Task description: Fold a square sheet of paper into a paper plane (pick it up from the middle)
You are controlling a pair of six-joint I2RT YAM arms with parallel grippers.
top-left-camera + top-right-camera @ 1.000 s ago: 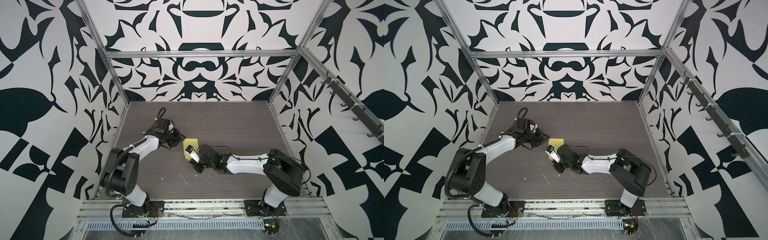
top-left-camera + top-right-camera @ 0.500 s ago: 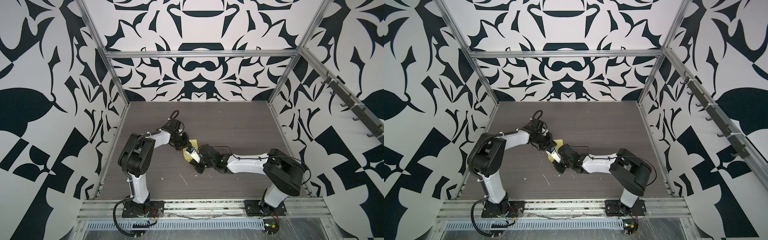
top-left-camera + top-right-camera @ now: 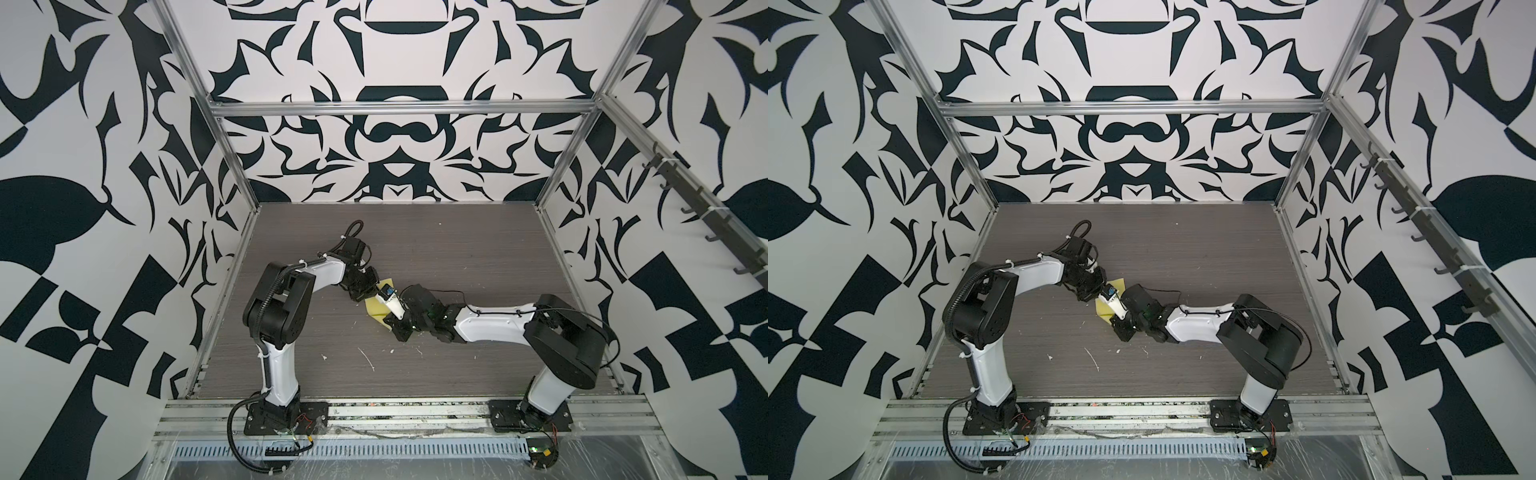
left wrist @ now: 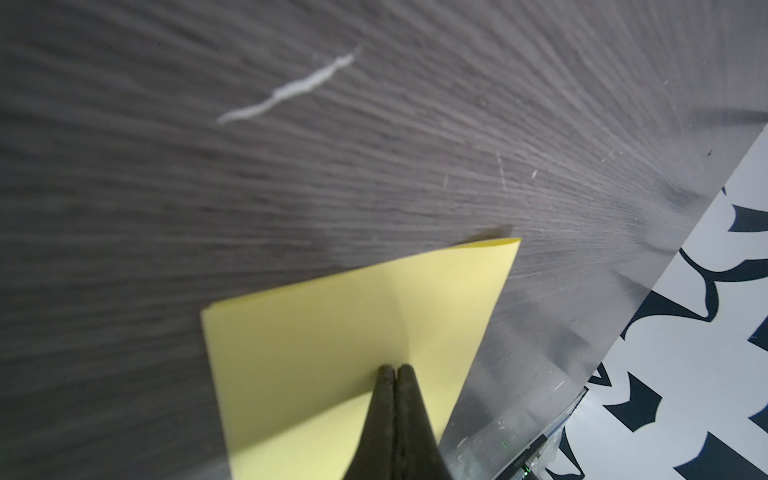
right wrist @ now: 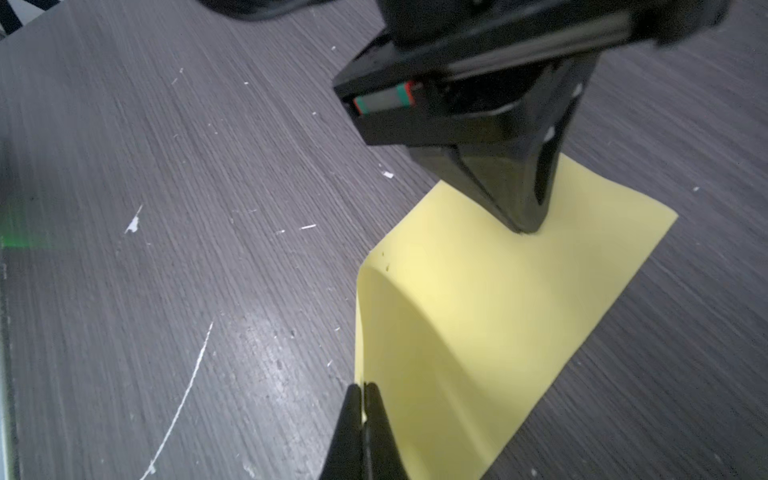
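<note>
The square sheet of paper (image 3: 374, 309) (image 3: 1103, 309) is plain yellow and lies mid-table, mostly hidden under both grippers in both top views. My right gripper (image 5: 364, 384) (image 3: 386, 323) is shut on one edge of the sheet (image 5: 498, 311), and that edge is lifted into a curve. My left gripper (image 4: 395, 368) (image 3: 371, 296) is shut, its tips pointing down and touching the flat far part of the sheet (image 4: 332, 324); a faint crease runs away from them. In the right wrist view its fingers (image 5: 523, 208) stand on the paper. No paper plane shape shows.
White flecks and a thin white streak (image 3: 368, 359) (image 4: 291, 89) (image 5: 183, 399) lie on the dark wood-grain table. Patterned walls and aluminium posts close in three sides. A metal rail (image 3: 374, 409) with both arm bases runs along the front edge.
My left arm has swung in from the left onto the sheet and its jaws have closed. The right gripper has kept its hold and place.
</note>
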